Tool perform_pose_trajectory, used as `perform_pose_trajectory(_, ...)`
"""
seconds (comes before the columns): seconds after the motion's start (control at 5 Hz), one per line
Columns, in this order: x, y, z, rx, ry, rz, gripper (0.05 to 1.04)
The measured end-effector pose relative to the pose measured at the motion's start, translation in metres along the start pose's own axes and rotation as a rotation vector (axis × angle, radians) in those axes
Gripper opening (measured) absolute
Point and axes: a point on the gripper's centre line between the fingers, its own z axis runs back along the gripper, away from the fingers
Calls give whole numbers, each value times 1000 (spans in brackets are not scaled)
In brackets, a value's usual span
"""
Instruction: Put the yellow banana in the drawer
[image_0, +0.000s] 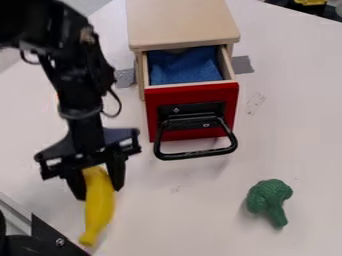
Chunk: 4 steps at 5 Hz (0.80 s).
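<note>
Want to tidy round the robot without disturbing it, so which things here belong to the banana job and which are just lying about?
For the job:
Yellow banana, held in the gripper
Red-fronted drawer, open, in the wooden cabinet

Just lying about:
Green broccoli, lower right
Blue cloth, inside the drawer
Grey tape, beside the cabinet

One robotics lab, to which these items attest: one black robot arm (80, 95), one white tabletop (177, 215), one small wooden drawer unit (182, 25) flanked by grey tape (242, 64), one toy broccoli (269, 196), one black bracket (50, 236).
</note>
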Motion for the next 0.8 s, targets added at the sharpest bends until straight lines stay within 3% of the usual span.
perform_pose_trajectory(0.2, 0, -5, 25, -14, 15, 0, 552)
perform_pose_trajectory(0.4, 2, -9, 44, -14, -17, -10, 552)
perform_pose_trajectory(0.6, -4, -28, 61, -18, -77, -83, 552)
perform_pose_trajectory(0.8, -7, -50, 72, -18, -106, -154, 552)
